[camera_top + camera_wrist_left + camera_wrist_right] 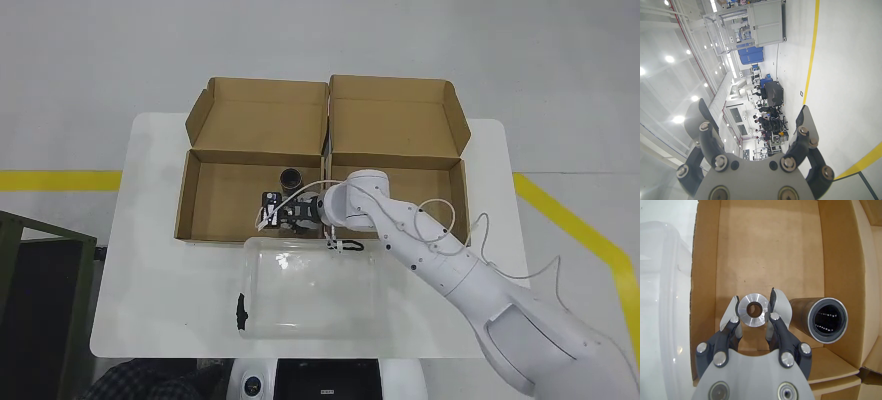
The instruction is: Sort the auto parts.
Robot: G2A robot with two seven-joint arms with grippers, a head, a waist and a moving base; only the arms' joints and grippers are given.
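Observation:
My right gripper [754, 304] is shut on a silver metal ring [744, 313] with a round bore, one finger on each side. It hangs inside the left cardboard box [772, 247]; in the top view the right gripper [271, 212] is over the right part of that box [198, 195], toward the front. A dark linear bearing [800, 313] lies on the box floor right beside the fingers, its open end showing rows of steel balls; from above the bearing [290, 180] sits by the back wall. My left gripper [753, 106] is open and holds nothing, pointed out at the room.
A second cardboard box [400, 190] stands to the right, both with lids folded back. A clear plastic bin [310, 290] sits in front of the boxes on the white table [150, 250]. A small black part [241, 310] lies at the bin's left edge.

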